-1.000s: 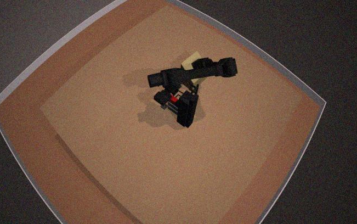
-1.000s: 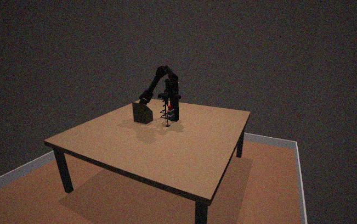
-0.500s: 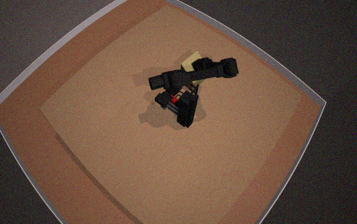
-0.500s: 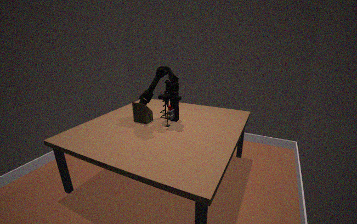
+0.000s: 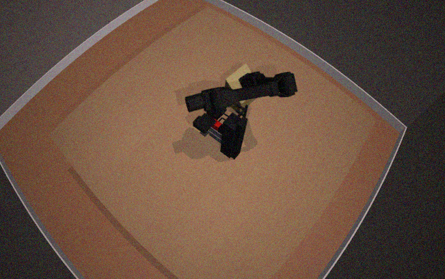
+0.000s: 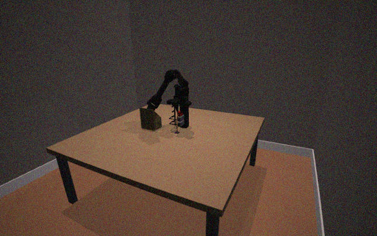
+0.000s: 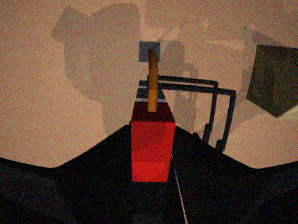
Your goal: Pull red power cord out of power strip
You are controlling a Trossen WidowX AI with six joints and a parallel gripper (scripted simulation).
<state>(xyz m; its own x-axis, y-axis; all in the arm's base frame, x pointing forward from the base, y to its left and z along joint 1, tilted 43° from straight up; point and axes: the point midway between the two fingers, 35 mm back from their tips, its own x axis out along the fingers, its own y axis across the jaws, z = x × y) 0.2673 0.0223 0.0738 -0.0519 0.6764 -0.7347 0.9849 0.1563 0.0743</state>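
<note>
Gripper [image 7: 152,183] clamped on red plug [image 7: 152,151], mid-worktop [image 6: 160,163]. Plug likely rigid, light, blocky; flat sides suit the hold. Cord [image 7: 152,83] thin; avoid pulling there.

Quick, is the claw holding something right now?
Claw: closed on the red plug.

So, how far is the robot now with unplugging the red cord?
Done: the gripper is shut on the red plug. In hand: the pull; whether the plug has left the power strip cannot be told. Left: opening the fingers and moving clear.
</note>
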